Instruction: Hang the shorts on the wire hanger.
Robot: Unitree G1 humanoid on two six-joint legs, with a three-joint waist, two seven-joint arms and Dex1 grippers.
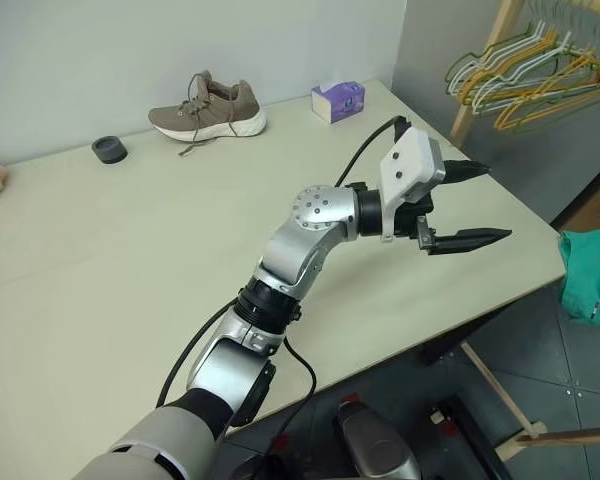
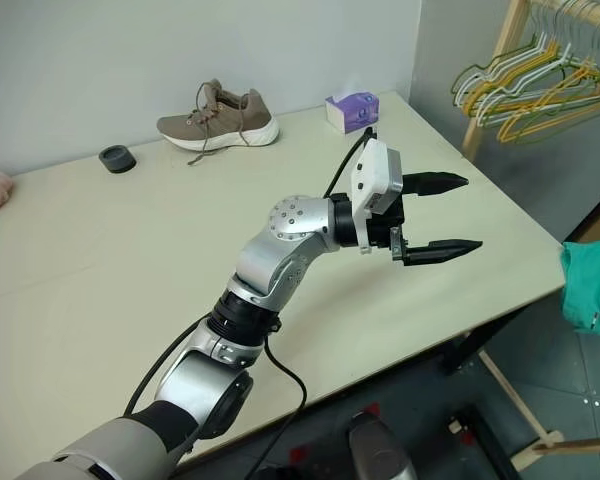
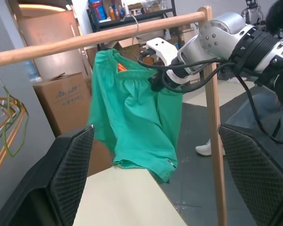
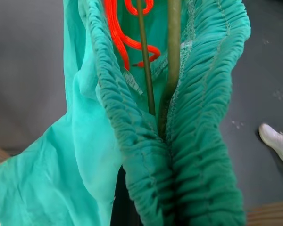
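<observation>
The teal-green shorts (image 3: 132, 117) hang below a wooden rail (image 3: 85, 42), and their edge shows past the table's right corner (image 1: 592, 275). The wire hanger's hook (image 3: 136, 24) sits over the rail; its olive wires (image 4: 145, 61) run down inside the gathered waistband beside an orange cord (image 4: 114, 33). My right gripper (image 3: 155, 82) is shut on the bunched waistband, its fingers buried in the fabric. My left gripper (image 1: 495, 202) is open and holds nothing, hovering over the table's right side and pointing toward the shorts, well short of them.
On the table (image 1: 130, 250) are a brown shoe (image 1: 208, 108), a purple tissue box (image 1: 338, 100) and a small black ring (image 1: 109, 149). Bunched yellow and green hangers (image 1: 540, 80) hang at the back right. A wooden post (image 3: 212, 117) holds up the rail; cardboard boxes (image 3: 61, 99) stand behind it.
</observation>
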